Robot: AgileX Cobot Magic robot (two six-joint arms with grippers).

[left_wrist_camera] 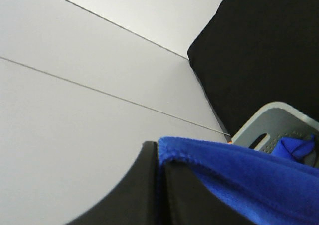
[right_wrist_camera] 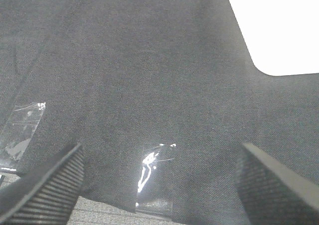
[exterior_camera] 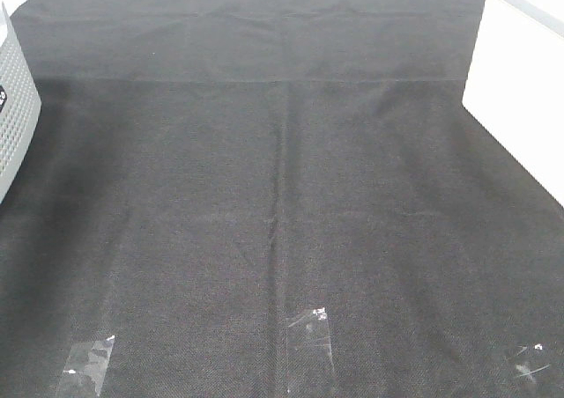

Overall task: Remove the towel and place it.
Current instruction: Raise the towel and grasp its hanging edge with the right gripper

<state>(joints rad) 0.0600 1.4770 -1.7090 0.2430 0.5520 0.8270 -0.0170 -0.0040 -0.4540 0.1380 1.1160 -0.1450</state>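
The left gripper is clamped on the blue towel, which seems to trail into the grey basket, while the right gripper hangs spread apart over the black cloth.

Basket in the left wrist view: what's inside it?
A fold of the towel shows inside the basket. The part pinched in the left gripper hides the rest of its inside.

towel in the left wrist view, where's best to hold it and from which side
Its stitched hem, where the left hand is shut on the towel. Come from above the grey basket: the rest seems to drape into it, leaving the hem free.
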